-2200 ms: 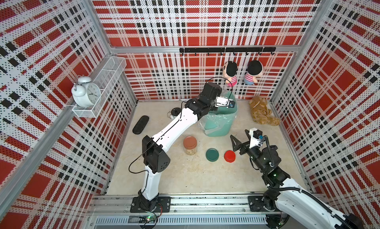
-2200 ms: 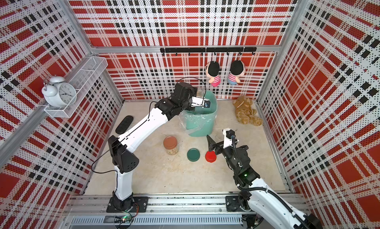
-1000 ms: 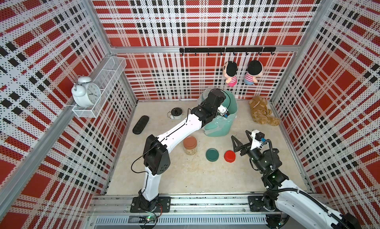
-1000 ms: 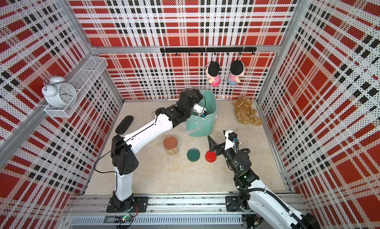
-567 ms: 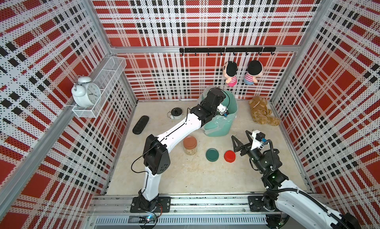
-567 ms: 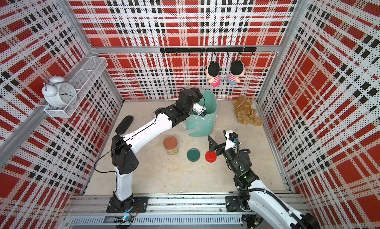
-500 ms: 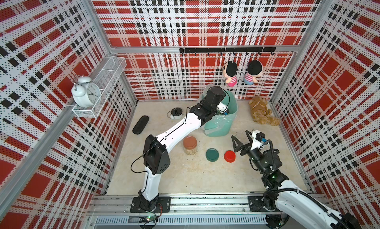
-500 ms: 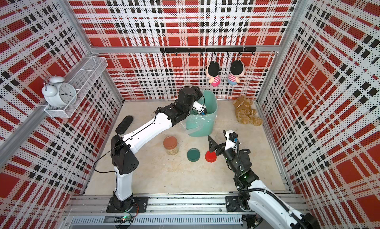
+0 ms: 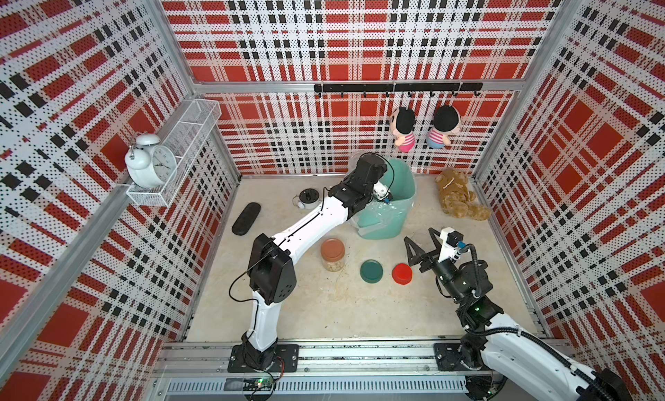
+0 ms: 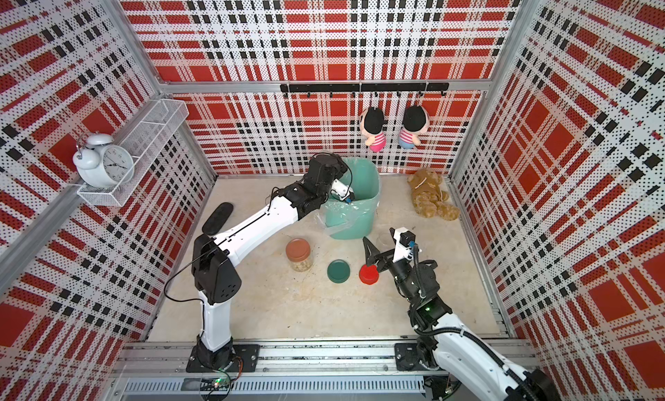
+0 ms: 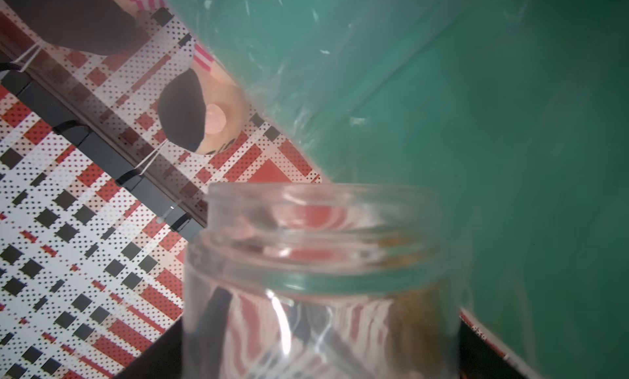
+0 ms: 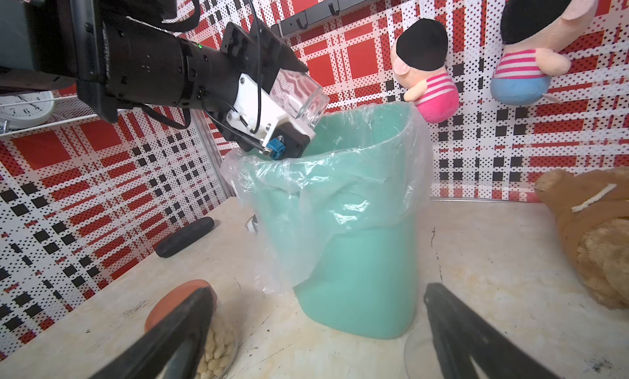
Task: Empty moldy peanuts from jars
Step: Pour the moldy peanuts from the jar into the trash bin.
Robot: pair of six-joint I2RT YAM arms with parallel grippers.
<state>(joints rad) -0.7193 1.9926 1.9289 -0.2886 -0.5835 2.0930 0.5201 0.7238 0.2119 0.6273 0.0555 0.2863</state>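
Observation:
My left gripper (image 12: 299, 91) is shut on a clear lidless jar (image 12: 311, 110) (image 11: 320, 275), tilted mouth-down over the rim of the teal bin (image 9: 396, 215) (image 10: 356, 219). That jar looks nearly empty. A jar with a terracotta lid (image 9: 333, 249) (image 10: 298, 249) stands in front of the bin, with moldy peanuts (image 12: 214, 346) inside. A dark green lid (image 9: 371, 270) and a red lid (image 9: 402, 273) lie on the table. My right gripper (image 9: 418, 235) (image 12: 316, 292) stands open beside the red lid. A clear lidless jar (image 10: 383, 239) stands on the table, beyond and below its fingers, untouched.
A brown teddy bear (image 9: 458, 197) lies at the back right. A black oblong object (image 9: 246, 217) and a small round device (image 9: 308, 197) lie at the back left. Two dolls (image 9: 405, 129) hang on the back wall. An alarm clock (image 9: 151, 163) sits on the left shelf.
My left arm came down from above the bin to its left rim, rolling its wrist with the jar still held. The right gripper stayed put.

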